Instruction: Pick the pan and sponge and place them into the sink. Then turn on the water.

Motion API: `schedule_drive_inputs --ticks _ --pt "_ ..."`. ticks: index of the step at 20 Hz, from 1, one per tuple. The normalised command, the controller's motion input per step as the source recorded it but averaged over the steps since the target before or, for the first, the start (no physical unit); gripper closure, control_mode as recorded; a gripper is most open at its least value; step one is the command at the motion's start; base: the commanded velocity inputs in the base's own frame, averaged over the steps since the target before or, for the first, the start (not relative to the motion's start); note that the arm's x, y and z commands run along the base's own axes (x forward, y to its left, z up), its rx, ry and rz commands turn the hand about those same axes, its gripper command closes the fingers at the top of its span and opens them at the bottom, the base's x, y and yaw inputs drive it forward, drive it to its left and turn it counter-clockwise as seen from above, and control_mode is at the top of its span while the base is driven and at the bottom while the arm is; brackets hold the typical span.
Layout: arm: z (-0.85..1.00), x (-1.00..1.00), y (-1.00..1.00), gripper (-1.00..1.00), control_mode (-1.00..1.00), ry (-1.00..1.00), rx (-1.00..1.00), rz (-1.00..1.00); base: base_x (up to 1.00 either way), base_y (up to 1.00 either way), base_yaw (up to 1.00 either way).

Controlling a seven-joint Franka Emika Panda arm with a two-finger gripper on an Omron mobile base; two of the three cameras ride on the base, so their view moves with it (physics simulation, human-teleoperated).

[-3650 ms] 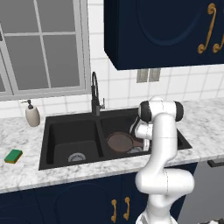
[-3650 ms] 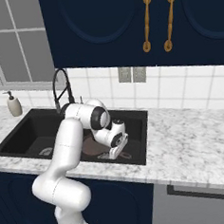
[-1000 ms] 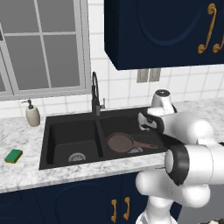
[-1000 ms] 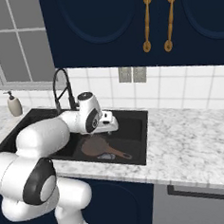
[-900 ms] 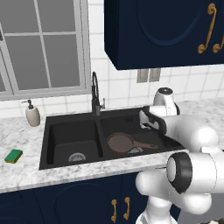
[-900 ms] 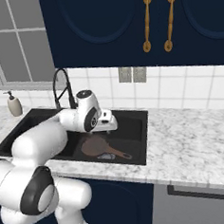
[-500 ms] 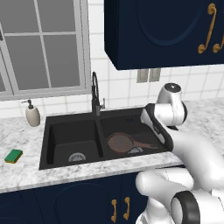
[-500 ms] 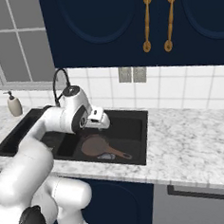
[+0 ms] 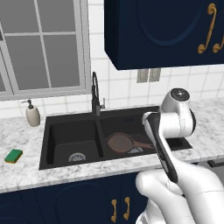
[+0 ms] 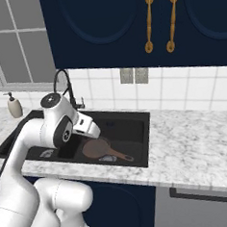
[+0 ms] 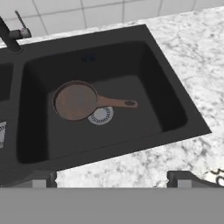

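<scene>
The hand (image 11: pixel 112 177) is hovering above the sink (image 11: pixel 175 109) with its fingers spread wide and gripping nothing. The pan (image 11: pixel 75 100) is lying in the right basin, partly over the drain (image 11: pixel 102 116), so that step looks done. The sponge (image 9: pixel 13 155) is sitting on the bench (image 9: pixel 26 175), far left of the sink; the next move calls for a long reach left to collect it. The left basin is holding nothing.
</scene>
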Motion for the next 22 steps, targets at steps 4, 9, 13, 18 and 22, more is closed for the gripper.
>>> schedule_drive_inputs --ticks 4,9,13,18,22 --pt "0.47 -0.43 0.0 -1.0 -1.0 0.02 0.02 0.0 0.0 0.0 0.0" --pt "0.36 -0.43 0.04 -1.0 -1.0 0.14 -0.01 0.07 0.0 0.0 0.0" --pt "0.09 -0.32 0.08 -1.0 -1.0 0.21 -0.03 0.15 0.0 0.0 0.0" --pt "0.01 -0.11 -0.01 -1.0 -1.0 0.16 0.0 0.12 0.0 0.0 0.0" --pt "0.0 -0.03 -0.01 -1.0 -1.0 0.0 0.0 0.04 0.0 0.0 0.0"
